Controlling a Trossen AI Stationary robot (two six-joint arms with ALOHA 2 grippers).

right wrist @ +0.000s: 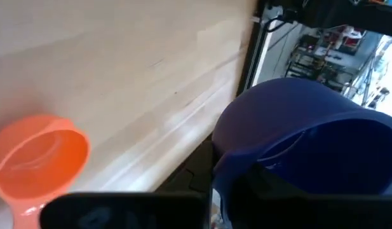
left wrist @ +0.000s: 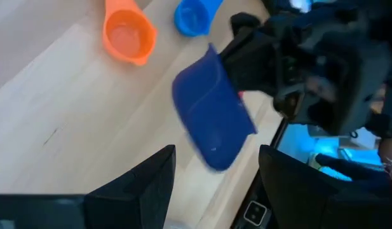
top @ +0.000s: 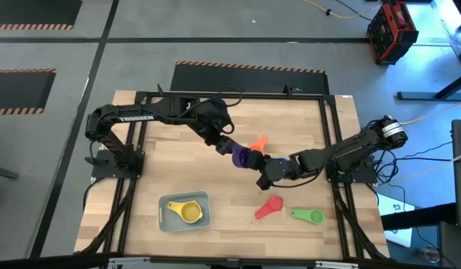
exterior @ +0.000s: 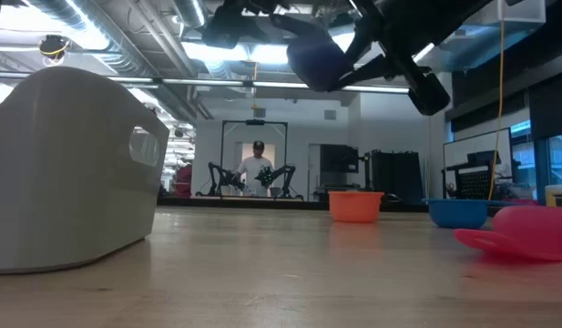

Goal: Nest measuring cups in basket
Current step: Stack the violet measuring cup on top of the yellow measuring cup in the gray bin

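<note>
The purple cup [top: 242,155] hangs in the air over the table's middle, carried by my right gripper [top: 262,166], which is shut on it. My left gripper [left wrist: 216,156] is open just left of the cup, and its fingers stand on either side of the bowl's near end without touching it. The orange cup [top: 258,142] and the blue cup [left wrist: 196,16] stand on the table beyond. The pink cup [top: 269,208] and the green cup [top: 308,216] lie near the front right. The yellow cup [top: 190,213] sits in the basket [top: 169,218]. No teal cup shows. My right gripper holds the purple cup at the side of the bowl [left wrist: 232,70] that faces it, coming in from the table's right. The gripper's own body hides the part it pinches. The cup is lifted clear of the table [exterior: 321,56] and tilted, with its bowl [right wrist: 291,121] jutting out toward my left gripper.
Bare wood lies between the basket at the front left and the pink cup. The black frame rails [top: 331,134] run along the table's edges. Both arms meet over the table's middle, above the orange and blue cups. A person stands far back in the room [exterior: 257,164].
</note>
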